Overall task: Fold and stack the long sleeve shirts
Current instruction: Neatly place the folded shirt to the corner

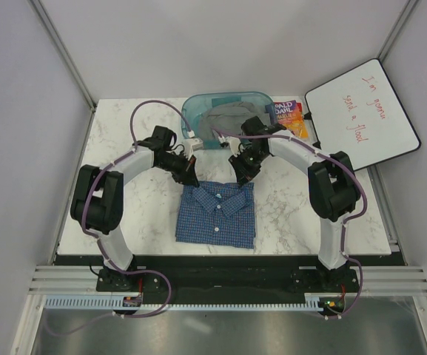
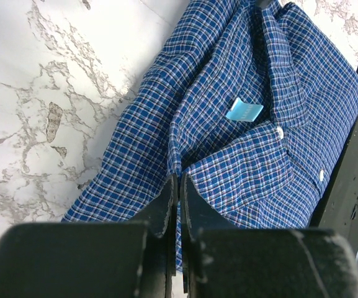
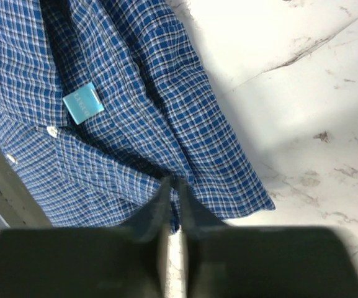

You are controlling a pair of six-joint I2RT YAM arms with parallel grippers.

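- Blue fine-checked cloth: the long sleeve shirt (image 1: 216, 212) lies folded into a rough square near the front middle of the tabletop (image 1: 124, 200), button side up, with its collar toward the far side.
- At the shirt's far left corner the left tool (image 2: 179, 181) is pinched fully together on a thin fold of the cloth. The right tool (image 3: 174, 185) is closed the same way on the far right corner.
- Both bites look shallow and may take only the upper layers. On a lift the cloth could slip free, or the lower layers could drop open and undo the fold.
- If the two arms rise or travel unevenly, the square would likely skew and the collar crease.
- The tabletop is smooth, white, marble-patterned stone or laminate. It gives the cloth little friction, so a sideways pull would drag the whole shirt rather than turn it over.
- Just beyond the tools stands a teal plastic bin (image 1: 228, 95) holding grey cloth (image 1: 224, 118). A swing that way could strike its rim or snag the shirt on it.
- Beside the bin lies a book (image 1: 291, 115). A whiteboard (image 1: 361, 115) with red writing leans off the far right corner.
- Plain pale walls close in the back and both sides.
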